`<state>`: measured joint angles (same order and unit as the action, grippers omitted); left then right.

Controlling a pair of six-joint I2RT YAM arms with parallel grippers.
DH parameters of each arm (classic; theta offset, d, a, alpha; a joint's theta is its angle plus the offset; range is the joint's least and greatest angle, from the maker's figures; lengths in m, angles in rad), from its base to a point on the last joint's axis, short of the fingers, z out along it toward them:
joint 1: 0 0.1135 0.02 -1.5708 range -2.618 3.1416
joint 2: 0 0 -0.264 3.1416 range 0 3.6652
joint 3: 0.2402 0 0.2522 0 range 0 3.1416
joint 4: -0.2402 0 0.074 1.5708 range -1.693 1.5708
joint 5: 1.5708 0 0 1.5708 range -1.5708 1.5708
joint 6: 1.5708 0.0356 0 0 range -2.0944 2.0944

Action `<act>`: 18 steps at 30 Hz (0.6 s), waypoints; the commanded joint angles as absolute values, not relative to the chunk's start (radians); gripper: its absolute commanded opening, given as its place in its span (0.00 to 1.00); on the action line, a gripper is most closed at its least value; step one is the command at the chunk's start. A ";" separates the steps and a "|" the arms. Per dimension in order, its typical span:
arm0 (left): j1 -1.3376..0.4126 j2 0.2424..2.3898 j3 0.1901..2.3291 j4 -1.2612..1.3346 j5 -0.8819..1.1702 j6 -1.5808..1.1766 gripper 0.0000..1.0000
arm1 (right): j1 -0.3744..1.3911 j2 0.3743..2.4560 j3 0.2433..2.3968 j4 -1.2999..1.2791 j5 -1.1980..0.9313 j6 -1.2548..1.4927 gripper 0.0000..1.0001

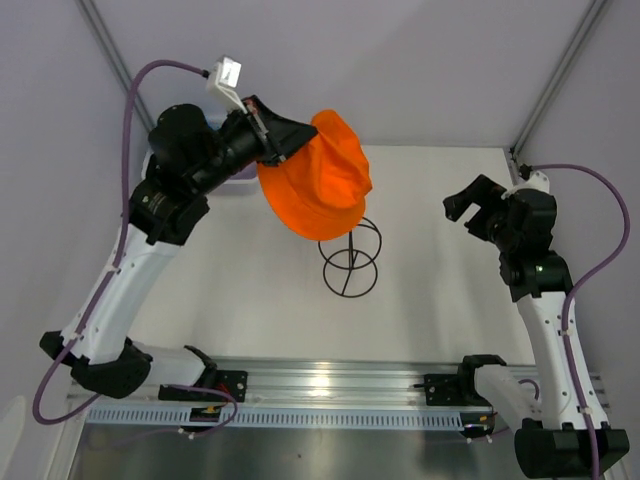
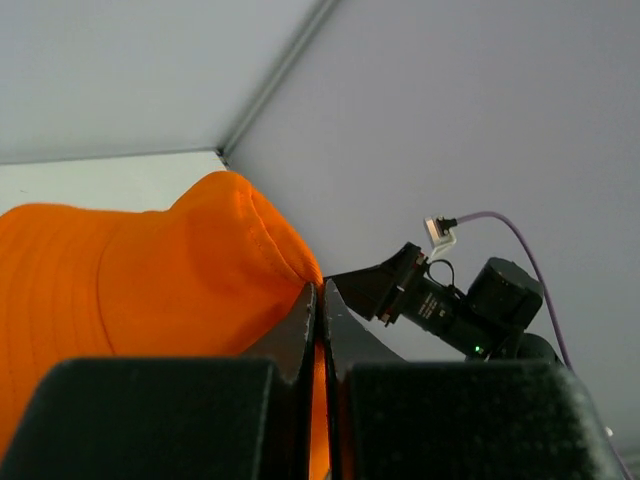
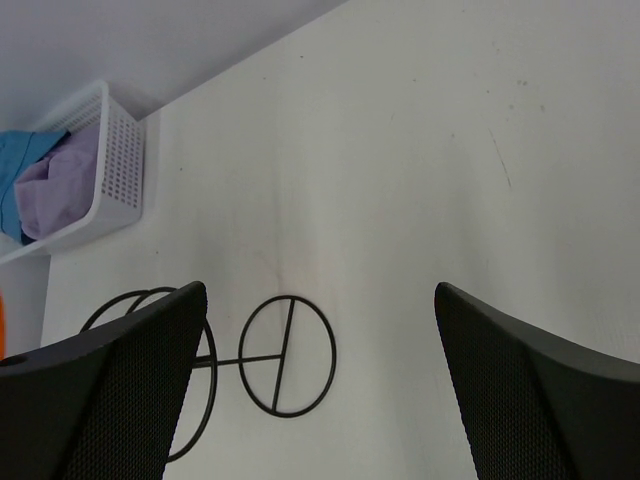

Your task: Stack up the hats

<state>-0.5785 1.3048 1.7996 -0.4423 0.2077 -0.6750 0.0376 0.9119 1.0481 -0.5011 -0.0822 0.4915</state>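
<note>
White table (image 1: pixel 440 300) surface filled the enclosure floor, with pale walls behind. The orange hat (image 1: pixel 318 185) hung off the table, suspended from the left end effector (image 1: pixel 283 143). That end effector was closed, its jaws pressed together on a fold of the hat's fabric, as the left wrist view confirmed at the pinch line (image 2: pixel 320 335). In the top view, the hat's lower brim overlapped the upper ring of the stand (image 1: pixel 347 270); contact between them could not be determined. The stand stood upright on the table near its centre.

The blue hat (image 3: pixel 20 160) and the lavender hat (image 3: pixel 60 185) lay together inside the basket (image 3: pixel 120 165), at the far left part of the table, well apart from the stand (image 3: pixel 285 357).

The right end effector (image 1: pixel 470 205) hovered above the table on the right side, well apart from the orange hat. Its jaws were spread wide (image 3: pixel 320 290) and held nothing.
</note>
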 commanded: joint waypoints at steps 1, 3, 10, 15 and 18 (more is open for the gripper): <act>-0.627 1.393 1.815 -0.359 0.267 -0.709 0.01 | 0.031 0.893 1.077 -0.540 -0.038 0.453 1.00; -0.630 1.417 1.796 -0.316 0.290 -0.745 0.01 | 0.026 0.891 1.094 -0.574 -0.028 0.427 1.00; -0.696 1.509 1.821 -0.317 0.328 -0.762 0.01 | 0.023 0.882 1.193 -0.646 0.041 0.365 1.00; -0.742 1.396 1.656 -0.373 0.111 -0.655 0.01 | 0.025 0.884 1.189 -0.635 0.028 0.365 1.00; -0.742 1.326 1.539 -0.370 -0.024 -0.589 0.01 | 0.023 0.890 1.190 -0.635 -0.078 0.368 1.00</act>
<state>-0.7429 1.4303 1.6024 -0.3840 0.1623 -0.6754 0.0280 0.8883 1.1568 -0.6334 -0.0029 0.3862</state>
